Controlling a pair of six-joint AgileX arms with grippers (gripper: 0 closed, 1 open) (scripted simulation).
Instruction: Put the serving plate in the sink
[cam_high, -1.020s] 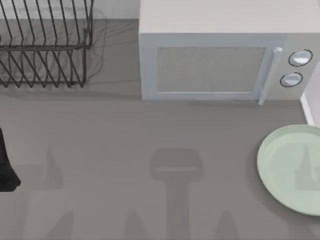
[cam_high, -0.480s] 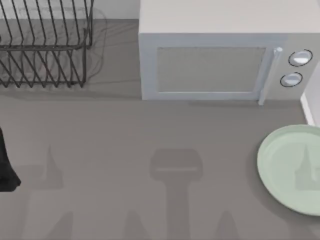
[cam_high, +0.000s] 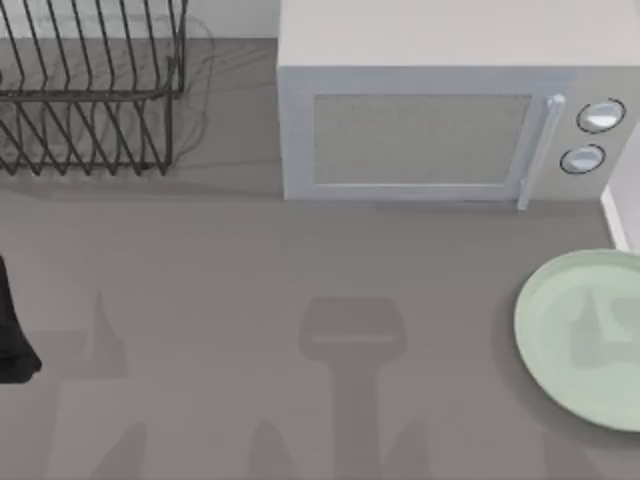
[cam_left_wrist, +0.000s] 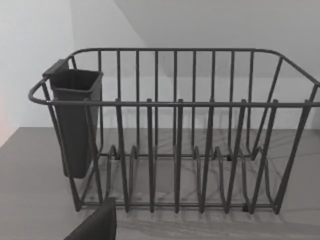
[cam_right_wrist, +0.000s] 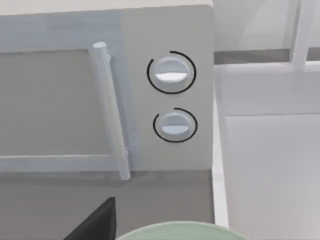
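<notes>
The serving plate (cam_high: 580, 340) was seen flat on the worktop (cam_high: 300, 300) at four o'clock, beside the sink (cam_high: 618, 220) rim. Its edge should be gripped firmly. The state of the jaws could not be told.

A grey, faintly grained surface (cam_high: 250, 260) carries soft shadows. At its back a grey-white microwave (cam_high: 440, 110) with two round knobs stands to the right of a dark wire dish rack (cam_high: 90, 90). A pale wall (cam_left_wrist: 30, 60) rises behind the rack.
</notes>
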